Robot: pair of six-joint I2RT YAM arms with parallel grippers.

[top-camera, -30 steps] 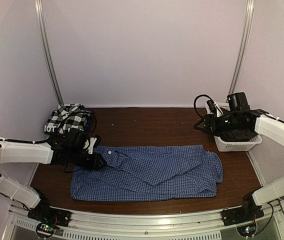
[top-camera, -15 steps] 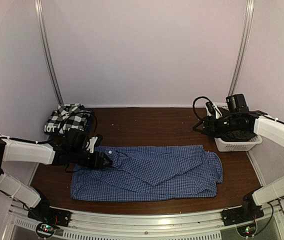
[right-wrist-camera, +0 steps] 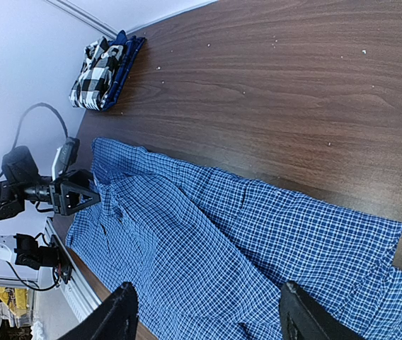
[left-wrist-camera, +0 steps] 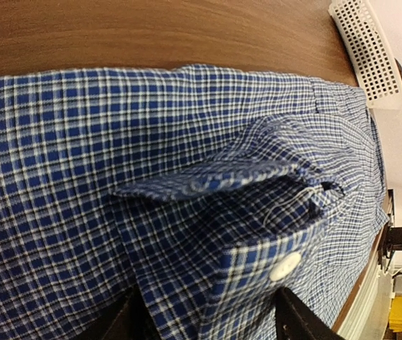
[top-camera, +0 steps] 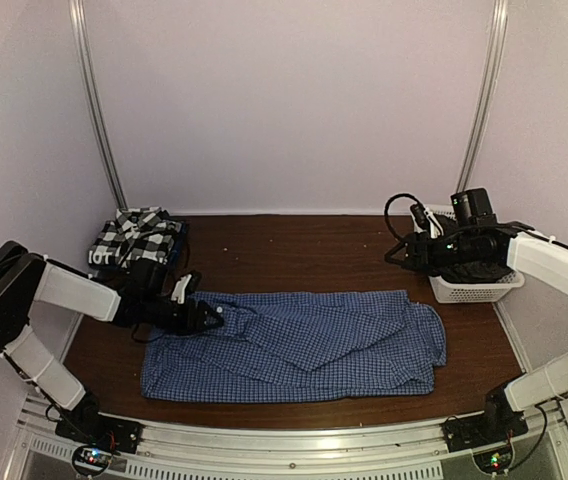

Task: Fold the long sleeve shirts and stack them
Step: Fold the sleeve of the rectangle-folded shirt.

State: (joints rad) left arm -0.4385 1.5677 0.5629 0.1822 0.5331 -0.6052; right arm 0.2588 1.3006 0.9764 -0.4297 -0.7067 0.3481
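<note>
1. The left gripper [top-camera: 200, 318] is straddling the cuff [left-wrist-camera: 257, 262] of the blue shirt [top-camera: 304, 345] with its jaws wide, not yet pinching it.
2. Behind it, a folded plaid shirt [top-camera: 139, 235] is sitting on a navy one [top-camera: 99, 255] at the far left corner of the table [top-camera: 294, 255].
3. The blue shirt is lying spread across the table's near middle, sleeves crossing its body. It is likely handling as light, limp cloth that will sag and slip out of a shallow pinch. The doubled cuff, beside its button [left-wrist-camera: 285, 266], is probably offering the firmest hold.
4. The right gripper [top-camera: 411, 252] is hovering wide open, holding nothing, beside the basket [top-camera: 474, 288], well apart from the shirt.
</note>
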